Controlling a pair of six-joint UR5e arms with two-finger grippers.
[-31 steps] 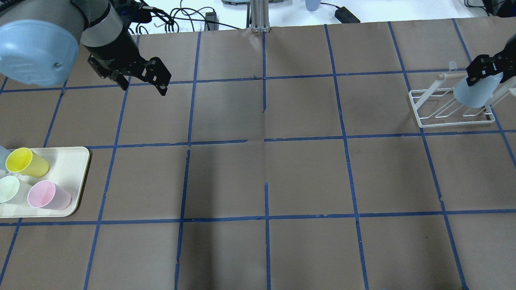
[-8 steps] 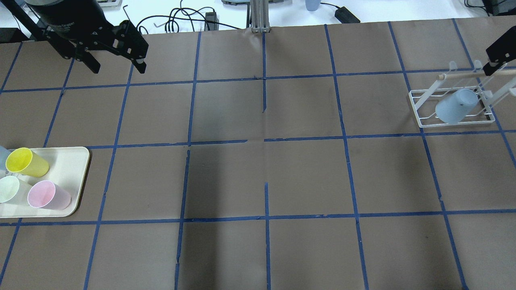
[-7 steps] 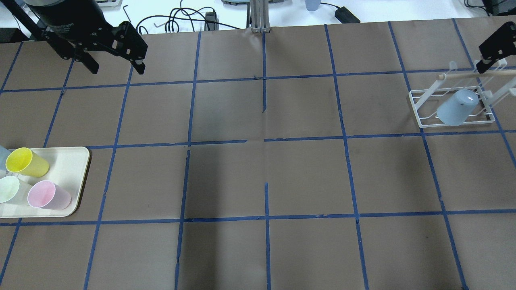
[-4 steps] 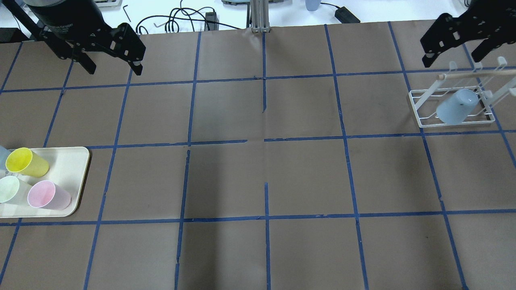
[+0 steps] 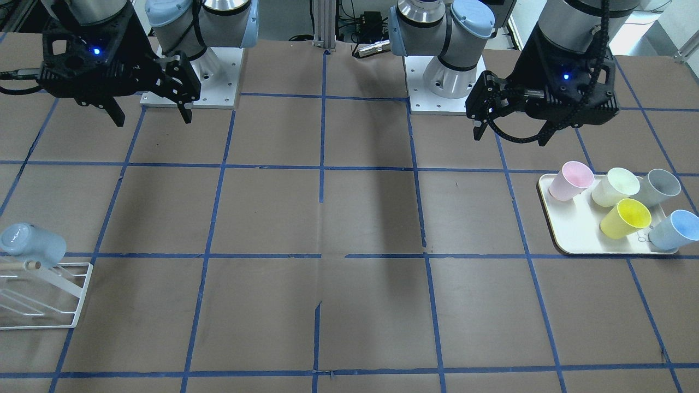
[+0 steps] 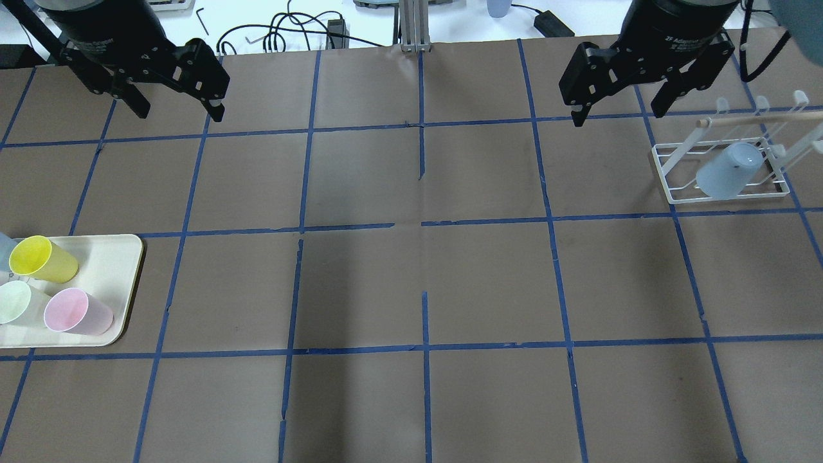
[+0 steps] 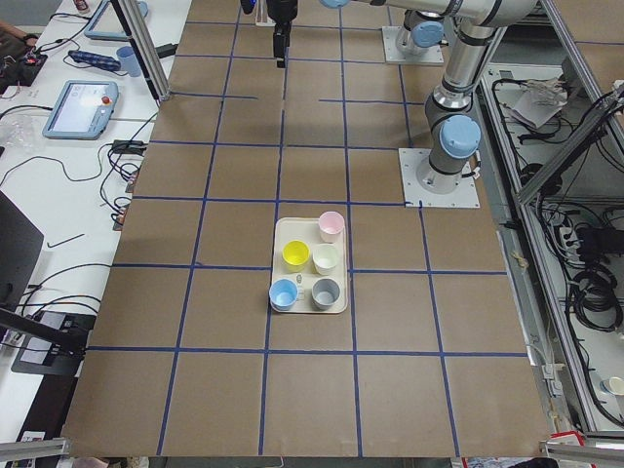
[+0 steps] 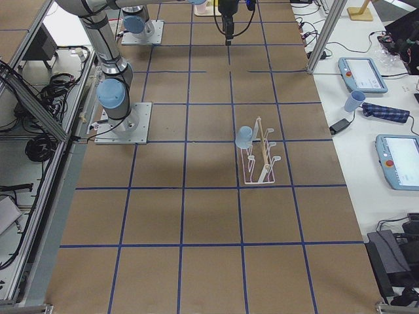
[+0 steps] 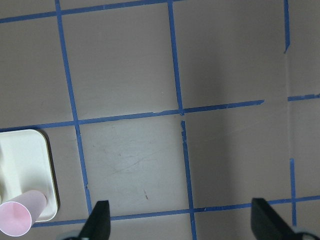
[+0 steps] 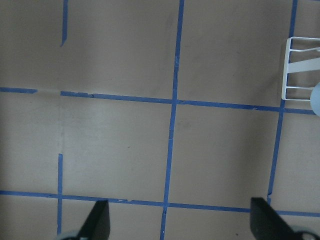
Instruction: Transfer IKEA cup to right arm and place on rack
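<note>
The IKEA cup (image 6: 730,170), pale sky-blue, hangs upside down and tilted on a prong of the white wire rack (image 6: 675,196) at the far right. It also shows in the front view (image 5: 30,243), the right side view (image 8: 244,136) and at the edge of the right wrist view (image 10: 316,100). My right gripper (image 6: 617,112) is open and empty, up and to the left of the rack, apart from it (image 5: 153,117) (image 10: 181,220). My left gripper (image 6: 179,114) is open and empty at the far left back (image 5: 510,137) (image 9: 182,222).
A cream tray (image 6: 109,257) at the left edge holds yellow (image 6: 42,258), pink (image 6: 77,312) and pale green cups; the front view also shows a grey cup (image 5: 658,188) and a blue one (image 5: 674,229) on it. Brown paper with blue tape lines covers the table. Cables lie beyond the back edge.
My right gripper has let go of the cup, which now rests on the rack, and has risen and moved left, away from the rack. The left gripper has risen at the far left back.
</note>
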